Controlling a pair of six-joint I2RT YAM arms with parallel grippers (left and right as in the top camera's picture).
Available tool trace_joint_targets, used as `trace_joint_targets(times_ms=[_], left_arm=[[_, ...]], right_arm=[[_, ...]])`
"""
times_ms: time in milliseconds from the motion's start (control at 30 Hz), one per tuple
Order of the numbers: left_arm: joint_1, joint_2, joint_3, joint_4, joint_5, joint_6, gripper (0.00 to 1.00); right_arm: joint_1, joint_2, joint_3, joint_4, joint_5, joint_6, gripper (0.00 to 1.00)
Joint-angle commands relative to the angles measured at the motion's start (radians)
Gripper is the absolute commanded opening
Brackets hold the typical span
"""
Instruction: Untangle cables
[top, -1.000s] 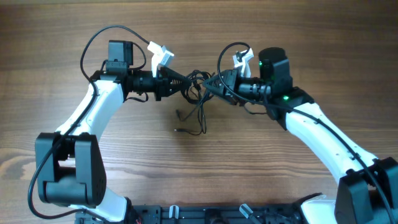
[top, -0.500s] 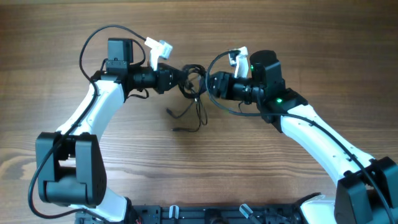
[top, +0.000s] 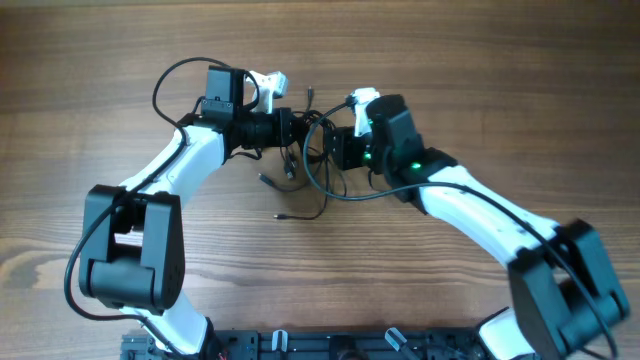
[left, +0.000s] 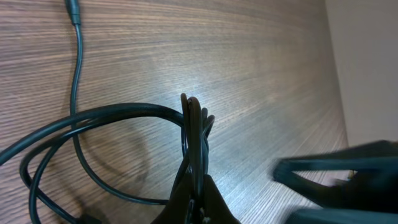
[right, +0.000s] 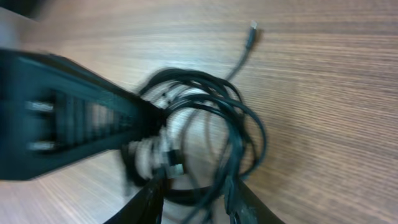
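Note:
The cables (top: 308, 160) are a tangle of thin black cords hanging between my two grippers at the table's middle back. My left gripper (top: 292, 130) is shut on a bunch of strands (left: 196, 134), which rise straight from its tips (left: 196, 186). My right gripper (top: 324, 148) faces it from the right. Its fingers (right: 153, 200) stand apart, and looped cords (right: 239, 134) pass through the gap (right: 196, 186) without being clamped. Loose plug ends lie on the wood (top: 266, 180) (top: 281, 215), and one silver-tipped plug (right: 252, 26) lies farther off.
The wooden table (top: 520, 90) stretches bare around the tangle. The two grippers are almost nose to nose, and the left one shows as a blurred dark block (right: 68, 134) in the right wrist view. The arm bases stand at the front edge (top: 300, 345).
Both grippers have closed in on each other: the left moved right, the right moved left. The tangle has bunched up between them and its loose ends have shifted on the table.

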Motion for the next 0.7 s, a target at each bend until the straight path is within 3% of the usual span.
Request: trace_joint_targets(times_ms=[0,233,567,667], left_arm=[[0.01,0.008,0.001,0.002,-0.008,-0.016,0.05],[0.01,0.008,0.001,0.003,-0.007,-0.016,0.06],[0.01,0.008,0.001,0.002,-0.008,-0.016,0.05],[0.01,0.008,0.001,0.002,-0.008,-0.016,0.06]], right_arm=[[0.003,0.078,0.01,0.05,0.105,-0.063,0.37],[0.006,0.174,0.01,0.17,0.09,-0.087,0.4],[0.016,0.203,0.01,0.175,0.083,-0.087,0.43],[0.016,0.205,0.01,0.179,0.129,-0.086,0.4]])
